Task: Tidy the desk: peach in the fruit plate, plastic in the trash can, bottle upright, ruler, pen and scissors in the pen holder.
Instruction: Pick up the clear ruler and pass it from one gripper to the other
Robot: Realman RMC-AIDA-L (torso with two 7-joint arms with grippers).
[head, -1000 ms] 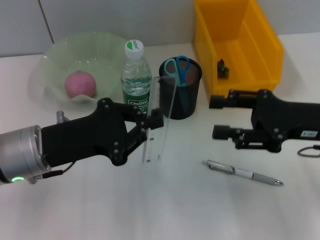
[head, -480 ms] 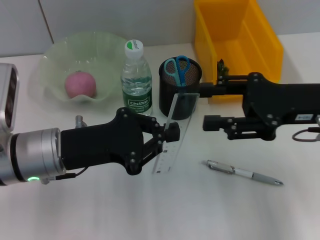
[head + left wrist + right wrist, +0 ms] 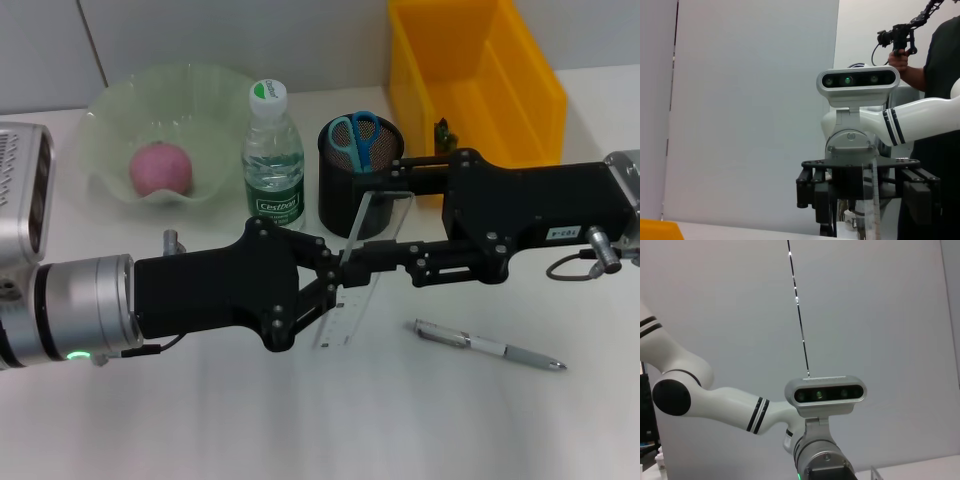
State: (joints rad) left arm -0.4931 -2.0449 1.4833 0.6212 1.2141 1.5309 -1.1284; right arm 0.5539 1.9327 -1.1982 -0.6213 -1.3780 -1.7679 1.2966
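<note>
Above the middle of the white desk (image 3: 250,420), the left gripper (image 3: 332,283) holds the clear ruler (image 3: 352,275) upright, its fingers pinching the strip near its lower half. The right gripper (image 3: 372,215) reaches in from the other side at the ruler's upper part, one finger on each side of it, with its jaws spread; whether they touch the ruler cannot be told. In the left wrist view the ruler (image 3: 870,200) stands in front of the right gripper (image 3: 867,182), whose fingers are apart on either side of it. Just behind the ruler stands the black mesh pen holder (image 3: 358,178) with the blue-handled scissors (image 3: 355,140) inside. Beside the holder on its left the water bottle (image 3: 271,155) stands upright, and farther left the peach (image 3: 160,168) lies in the pale green fruit plate (image 3: 105,110). The pen (image 3: 490,346) lies flat on the desk near the right arm, apart from both grippers. At the back right sits the yellow bin (image 3: 520,90) with a small dark scrap (image 3: 442,131) in it.
</note>
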